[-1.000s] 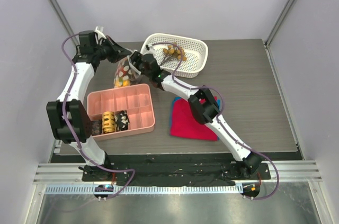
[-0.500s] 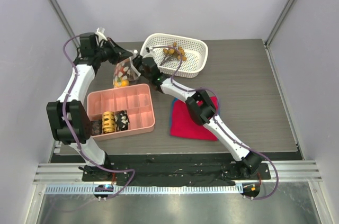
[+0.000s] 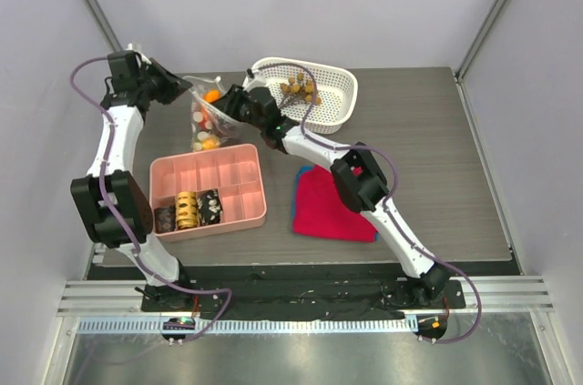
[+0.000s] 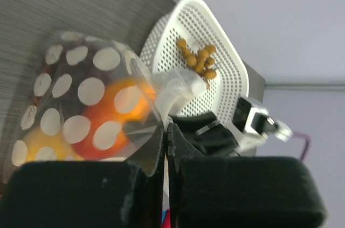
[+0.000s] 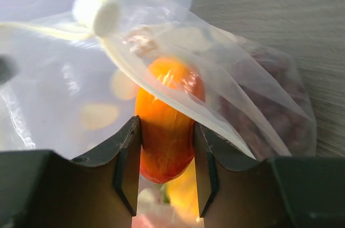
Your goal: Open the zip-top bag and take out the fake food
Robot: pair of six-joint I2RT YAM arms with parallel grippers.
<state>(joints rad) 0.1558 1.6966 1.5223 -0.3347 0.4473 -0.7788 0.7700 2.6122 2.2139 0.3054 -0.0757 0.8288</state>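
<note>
**Top view.** I see the bag [image 3: 205,121] raised over the far-left part of the table [image 3: 428,157], stretched between both arms. The left gripper [image 3: 182,89] pulls one side. The right gripper [image 3: 225,103] meets the other, with an orange fruit [image 3: 212,94] at its tip. Just right stands the white basket [image 3: 344,103], holding a tan cluster [image 3: 299,87]. The pink tray [image 3: 232,171] lies nearer me below the bag, and the red cloth [image 3: 328,207] sits under the right arm.

**Left wrist view.** Only here can I see the pinch: the left gripper [image 4: 166,142] has its jaws pressed together on a fold of bag film. The bag [image 4: 70,93] is clear with white dots. The orange fruit [image 4: 126,104] and yellow pieces show through it. The basket [image 4: 226,93] and tan cluster [image 4: 197,60] lie behind, partly hidden by the right gripper.

**Right wrist view.** The right gripper [image 5: 164,131] is narrowed onto the orange fruit [image 5: 167,98], with a pad against each side. I cannot tell whether film lies between the pads and the fruit. The whitish zip strip [image 5: 221,131] crosses the front of the fruit. A dark red cluster [image 5: 275,104] sits deeper in the bag [image 5: 242,77].
</note>
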